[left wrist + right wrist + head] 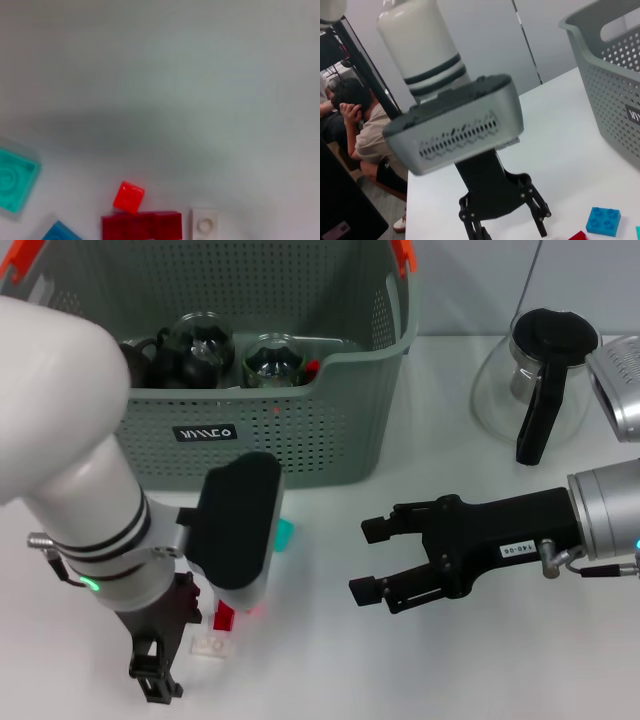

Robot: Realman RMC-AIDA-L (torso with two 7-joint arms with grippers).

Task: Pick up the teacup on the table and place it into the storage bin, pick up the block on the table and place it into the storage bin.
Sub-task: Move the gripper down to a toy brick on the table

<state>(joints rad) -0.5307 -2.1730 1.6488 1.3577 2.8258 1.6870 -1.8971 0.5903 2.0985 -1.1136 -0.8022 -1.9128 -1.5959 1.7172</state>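
Several blocks lie on the white table in front of the storage bin [300, 430]: a red block [223, 616], a white one [212, 646] and a teal one [286, 532]. The left wrist view shows a bright red block [128, 196], a dark red block [141, 226], a white block [204, 222], a teal block [15, 182] and a blue block [57, 232]. My left gripper [155, 672] hangs just left of the red and white blocks, open and holding nothing [507, 227]. To the right, my right gripper [370, 560] stands open and bare. No teacup shows on the table; two round glass vessels [272, 358] lie in the bin.
A glass carafe [540, 380] with a black lid and handle stands at the back right. A dark teapot [150, 358] sits in the bin's left part. The bin's perforated wall [615, 85] rises behind the blocks. A person sits beyond the table's left side.
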